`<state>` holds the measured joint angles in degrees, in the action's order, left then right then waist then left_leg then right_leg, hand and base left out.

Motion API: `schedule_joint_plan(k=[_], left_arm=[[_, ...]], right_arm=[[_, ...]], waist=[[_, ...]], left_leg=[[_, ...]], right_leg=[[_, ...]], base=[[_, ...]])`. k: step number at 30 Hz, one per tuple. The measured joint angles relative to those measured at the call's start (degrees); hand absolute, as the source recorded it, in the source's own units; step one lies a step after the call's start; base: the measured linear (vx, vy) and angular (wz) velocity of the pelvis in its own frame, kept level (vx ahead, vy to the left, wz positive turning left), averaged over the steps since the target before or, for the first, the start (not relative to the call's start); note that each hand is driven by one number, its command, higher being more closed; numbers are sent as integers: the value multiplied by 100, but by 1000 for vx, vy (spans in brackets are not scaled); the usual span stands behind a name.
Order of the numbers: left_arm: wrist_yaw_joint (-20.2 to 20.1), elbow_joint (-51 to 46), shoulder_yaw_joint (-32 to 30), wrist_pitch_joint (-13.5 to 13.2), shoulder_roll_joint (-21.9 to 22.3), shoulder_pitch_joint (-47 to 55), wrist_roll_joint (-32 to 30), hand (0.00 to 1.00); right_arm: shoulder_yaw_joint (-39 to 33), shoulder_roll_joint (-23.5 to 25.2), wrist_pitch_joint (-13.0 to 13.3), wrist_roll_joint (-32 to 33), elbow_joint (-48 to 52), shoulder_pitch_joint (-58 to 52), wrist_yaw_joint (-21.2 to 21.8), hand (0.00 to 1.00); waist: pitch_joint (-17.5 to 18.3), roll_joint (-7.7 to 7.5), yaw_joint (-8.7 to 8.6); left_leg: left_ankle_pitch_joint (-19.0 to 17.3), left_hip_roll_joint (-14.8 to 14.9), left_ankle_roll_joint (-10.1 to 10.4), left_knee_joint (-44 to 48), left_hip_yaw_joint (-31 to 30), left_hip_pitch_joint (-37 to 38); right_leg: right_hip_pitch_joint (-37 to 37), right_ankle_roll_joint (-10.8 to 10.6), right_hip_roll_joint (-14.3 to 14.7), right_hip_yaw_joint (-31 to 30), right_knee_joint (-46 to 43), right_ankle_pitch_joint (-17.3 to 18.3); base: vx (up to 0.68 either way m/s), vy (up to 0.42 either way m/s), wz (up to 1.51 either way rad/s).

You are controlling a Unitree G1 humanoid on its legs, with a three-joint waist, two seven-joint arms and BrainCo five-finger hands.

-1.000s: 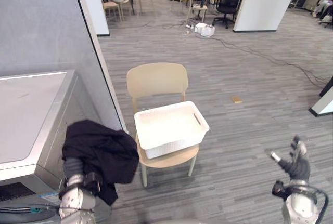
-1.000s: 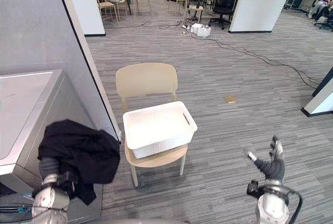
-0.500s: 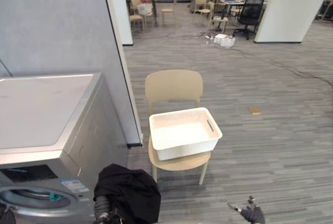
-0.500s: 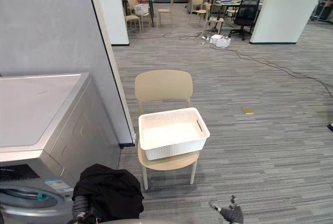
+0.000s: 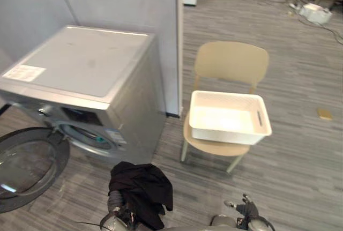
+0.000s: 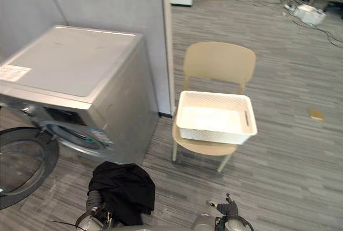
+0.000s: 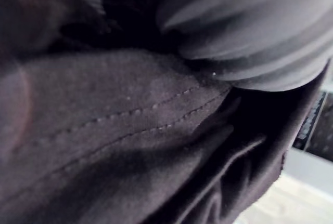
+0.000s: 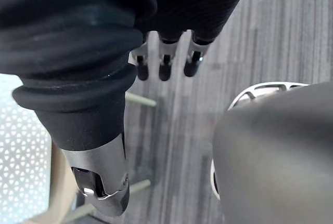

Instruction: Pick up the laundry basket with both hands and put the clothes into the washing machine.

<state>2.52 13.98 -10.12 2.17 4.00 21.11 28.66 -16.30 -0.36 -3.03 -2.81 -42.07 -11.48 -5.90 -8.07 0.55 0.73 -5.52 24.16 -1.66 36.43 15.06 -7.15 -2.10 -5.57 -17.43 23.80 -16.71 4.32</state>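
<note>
Laundry basket (image 5: 229, 117) sits empty; black garment (image 5: 140, 191) drapes your left hand (image 7: 260, 37), grip hidden beneath, not yet in the open washing machine (image 5: 86, 75). Your right hand (image 8: 164, 63) hangs loose, empty.

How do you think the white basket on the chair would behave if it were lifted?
Probably light: the basket looks empty, with thin perforated walls. Its straight rim suggests it would stay rigid. If pushed, it may slide on the smooth seat of the chair.
</note>
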Motion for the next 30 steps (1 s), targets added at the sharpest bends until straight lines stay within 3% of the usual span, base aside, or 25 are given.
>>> schedule_joint_plan(k=[1, 2, 4, 5, 6, 7, 8, 10, 11, 12, 13, 15, 16, 17, 18, 19, 20, 21, 22, 23, 25, 26, 27, 29, 30], left_arm=[[2, 0, 12, -5, -5, -43, -1, 100], [19, 37, 85, 1, 48, -104, -7, 100], [49, 32, -13, -30, -4, -148, -8, 100], [59, 35, -5, -37, -45, -155, -8, 100], [64, 147, 72, -34, -167, -142, -8, 100], [63, 244, 111, -33, -228, -145, -8, 100], [64, 426, 123, -28, -348, -140, -8, 100], [69, 463, 103, -26, -503, -93, -8, 100], [68, 442, 92, -36, -523, -8, -8, 100], [68, 443, 84, -36, -529, 11, -8, 100], [62, 442, 112, -34, -507, 7, -25, 100], [62, 442, 124, -27, -472, 26, -46, 100], [67, 441, 140, -24, -469, 28, -94, 100], [71, 433, 143, -25, -477, 37, -184, 100], [85, 365, 163, -29, -469, 55, -245, 100], [86, 303, 180, -30, -472, 62, -248, 100], [83, 200, 193, -30, -605, 69, -251, 100], [84, 190, 250, -24, -632, 61, -256, 100], [81, 136, 349, -19, -684, 54, -295, 100], [81, 138, 493, 10, -678, -40, -330, 100], [53, 134, 779, 25, -621, -210, -432, 100], [22, 124, 842, 34, -558, -287, -464, 100], [13, 105, 904, 46, -445, -351, -464, 100], [9, -51, 1034, 48, -265, -388, -463, 100], [-6, -82, 1187, 46, -131, -443, -464, 100]], right_arm=[[-147, -8, -5, 0, -45, 16, -18, 0], [-449, -92, -39, 0, -193, 42, -36, 0], [-482, -14, -103, 17, -468, 106, -8, 0], [-590, -9, -132, 19, -686, 157, -13, 0], [-725, -15, -174, 22, -767, 220, -24, 0], [-770, -16, -178, 29, -814, 265, -38, 0], [-787, -2, -185, 51, -850, 348, -38, 0], [-787, -30, -190, 52, -849, 500, -43, 0], [-775, -78, -188, 51, -825, 557, -45, 0], [-746, -138, -195, 49, -830, 619, -48, 0], [-743, -190, -206, 49, -824, 665, -50, 0], [-740, -226, -225, 52, -821, 737, -69, 0], [-737, -225, -244, 52, -815, 738, -80, 0], [-710, -199, -253, 51, -791, 702, -96, 0], [-601, -120, -300, 50, -554, 617, -127, 0], [-514, -58, -302, 51, -386, 572, -131, 0], [-343, 83, -299, 54, -154, 466, -118, 0], [-300, 120, -292, 56, -88, 429, -108, 0], [-303, 211, -283, 79, -65, 424, -113, 0], [-327, 278, -218, 192, -60, 397, -127, 0], [-354, 351, -205, 307, -66, 326, -140, 0], [-361, 376, -207, 335, -104, 301, -142, 0], [-362, 384, -209, 348, -146, 308, -140, 0], [-367, 353, -195, 406, -142, 268, -142, 0], [-431, 297, -190, 460, -144, 255, -141, 0]], waist=[[32, 49, -28], [142, 180, -85], [176, 16, -208], [254, -89, -197], [248, -13, -198], [254, -19, -201], [294, -84, -185], [296, -105, -125], [314, -105, -109], [274, -27, -76], [249, 0, 8], [215, 58, 23], [182, 119, 13], [175, 117, 17], [122, 45, 37], [80, 53, 17], [-16, -104, 3], [-17, -195, 17], [-29, -378, 22], [-31, -464, -37], [-29, -474, -57], [-26, -478, -112], [-17, -488, -153], [-37, -313, -174], [-32, -122, -221]], left_leg=[[171, 103, 150, -422, -145, 122], [445, -102, 497, -1298, -421, 363], [297, -370, 681, -1616, -557, 227], [155, -507, 907, -1737, -656, 192], [-83, -532, 1268, -1756, -725, 192], [-180, -556, 1408, -1756, -725, 203], [-271, -671, 1475, -1745, -717, 192], [-375, -780, 1441, -1588, -668, 150], [-566, -791, 1371, -1468, -637, 120], [-751, -819, 1321, -1285, -634, 21], [-904, -882, 1228, -1001, -568, -132], [-1144, -1015, 1092, -706, -532, -364], [-1171, -1094, 1039, -686, -540, -379], [-1182, -1161, 1010, -752, -526, -293], [-1138, -1267, 825, -888, -483, -187], [-1113, -1300, 762, -898, -508, -132], [-1145, -1324, 700, -908, -571, -58], [-1150, -1346, 699, -906, -556, -32], [-1141, -1389, 685, -979, -574, 3], [-1123, -1417, 662, -1053, -733, -10], [-951, -1432, 744, -1241, -881, -80], [-831, -1470, 822, -1405, -959, -63], [-701, -1465, 876, -1600, -1050, 34], [-576, -1413, 908, -1914, -1144, 202], [-564, -1345, 925, -1936, -1236, 236]], right_leg=[[-29, -126, -81, 108, 107, -75], [-16, -384, -136, 235, 328, -221], [-84, -407, -106, 101, 322, -190], [51, -373, -170, 160, 494, -338], [157, -449, -185, 301, 607, -430], [226, -516, -206, 330, 680, -471], [268, -635, -303, 324, 803, -577], [267, -542, -391, 246, 950, -780], [277, -594, -427, 221, 963, -842], [253, -688, -482, 179, 960, -903], [128, -624, -589, 91, 927, -944], [-1, -93, -754, 45, 834, -892], [-47, 912, -782, 68, 761, -705], [-116, 1622, -775, 25, 724, -425], [-159, 1752, -720, -388, 422, 26], [-235, 1453, -610, -695, 40, 166], [-430, 998, -216, -1104, -739, 532], [-482, 1088, -110, -1381, -852, 736], [-565, 915, 79, -1576, -1017, 1070], [-669, 674, 367, -1971, -1117, 1334], [-746, 291, 749, -2316, -1030, 1299], [-664, -111, 718, -2238, -918, 1103], [-561, -118, 741, -2113, -910, 1084], [-475, -29, 815, -1987, -904, 1129], [-362, -2, 869, -1839, -839, 1145]], base=[[23, 393, 94], [20, 382, 99], [13, 268, 104], [1, 287, 97], [-16, 310, 64], [-61, 310, 40], [-66, 197, 13], [-97, 168, -14], [-116, 145, -20], [-164, 164, -22], [-206, 194, -20], [-229, 218, -4], [-144, 200, 8], [-68, 216, -3], [-76, 215, -6], [-74, 131, 0], [-68, 41, 4], [-34, 12, -1], [19, -42, 10], [54, -82, 17], [101, -159, 40], [152, -194, 49], [180, -195, 42], [169, -168, 27], [177, -127, 32]])
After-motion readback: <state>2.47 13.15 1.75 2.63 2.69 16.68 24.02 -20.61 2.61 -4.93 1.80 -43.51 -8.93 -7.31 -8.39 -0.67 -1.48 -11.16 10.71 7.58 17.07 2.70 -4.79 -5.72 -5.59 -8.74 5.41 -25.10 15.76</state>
